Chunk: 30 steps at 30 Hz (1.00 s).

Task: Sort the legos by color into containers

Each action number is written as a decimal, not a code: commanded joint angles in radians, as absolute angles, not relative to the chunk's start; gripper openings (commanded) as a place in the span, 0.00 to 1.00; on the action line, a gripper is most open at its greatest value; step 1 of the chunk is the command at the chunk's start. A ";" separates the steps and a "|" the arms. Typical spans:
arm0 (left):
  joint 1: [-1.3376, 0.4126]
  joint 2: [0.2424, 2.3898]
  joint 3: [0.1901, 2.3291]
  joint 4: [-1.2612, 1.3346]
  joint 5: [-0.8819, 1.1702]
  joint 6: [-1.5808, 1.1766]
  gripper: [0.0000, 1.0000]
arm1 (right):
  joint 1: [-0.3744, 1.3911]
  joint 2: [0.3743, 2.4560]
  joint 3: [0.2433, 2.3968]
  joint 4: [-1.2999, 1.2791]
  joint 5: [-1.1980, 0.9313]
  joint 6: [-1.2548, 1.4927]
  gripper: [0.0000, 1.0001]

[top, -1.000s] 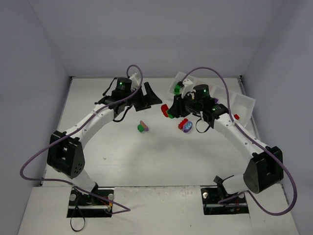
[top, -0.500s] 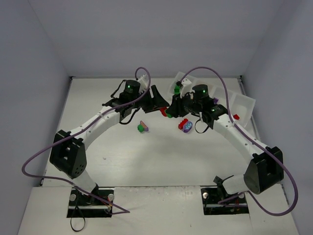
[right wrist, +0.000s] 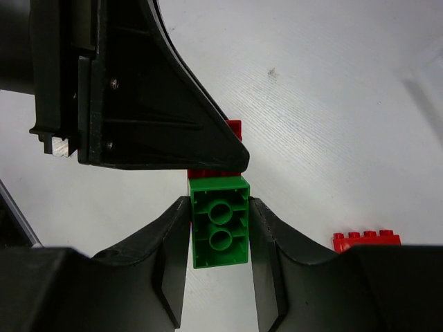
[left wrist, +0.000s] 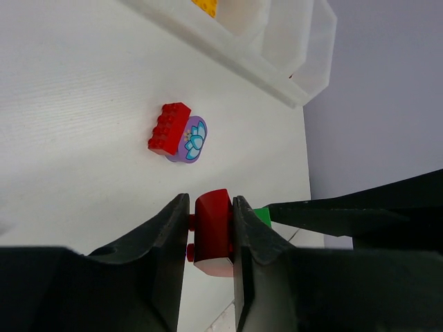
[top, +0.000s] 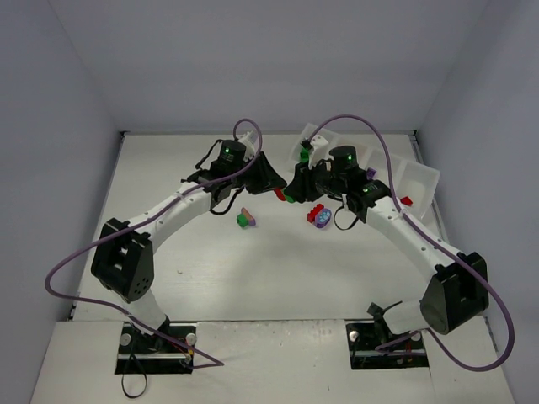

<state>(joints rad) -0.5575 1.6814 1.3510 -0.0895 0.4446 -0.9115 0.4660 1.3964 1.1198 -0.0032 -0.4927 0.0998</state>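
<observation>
Over the counter (top: pixel 210 269), your left tool (left wrist: pixel 210 205) clamps the red brick (left wrist: pixel 212 236), right tool (right wrist: pixel 219 205) the green brick (right wrist: pixel 220 232); likely hard, slick: pinch flat sides.

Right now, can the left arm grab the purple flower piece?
Probably not yet: the left end effector is shut on a red brick, so it has no free grip. The purple flower piece lies in the open ahead, nothing between.

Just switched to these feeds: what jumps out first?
At centre, the left gripper is shut on a red brick and the right gripper on a green brick, the two bricks touching. Nearby on the table, a second red brick lies against the rounded purple piece.
</observation>
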 commanded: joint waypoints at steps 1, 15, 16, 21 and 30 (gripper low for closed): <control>-0.563 1.652 1.364 -0.066 0.385 -0.871 0.09 | 0.471 1.339 1.143 0.084 -0.469 0.094 0.00; -0.511 1.626 1.287 -0.199 0.201 -0.746 0.04 | 0.460 1.465 1.296 0.089 -0.131 0.041 0.00; -0.506 1.618 1.281 -0.196 0.204 -0.741 0.04 | 0.459 1.486 1.317 0.089 -0.095 0.038 0.00; -0.505 1.568 1.249 -0.161 0.241 -0.703 0.04 | 0.419 1.691 1.460 0.110 0.147 0.066 0.00; -0.503 1.433 1.177 -0.155 0.288 -0.663 0.04 | 0.330 2.011 1.718 0.107 0.150 0.158 0.00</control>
<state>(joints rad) -0.5037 1.5280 1.1763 -0.2054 0.2653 -0.6960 0.3424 1.9793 1.6161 0.0490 0.1101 0.1276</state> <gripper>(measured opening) 0.219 0.317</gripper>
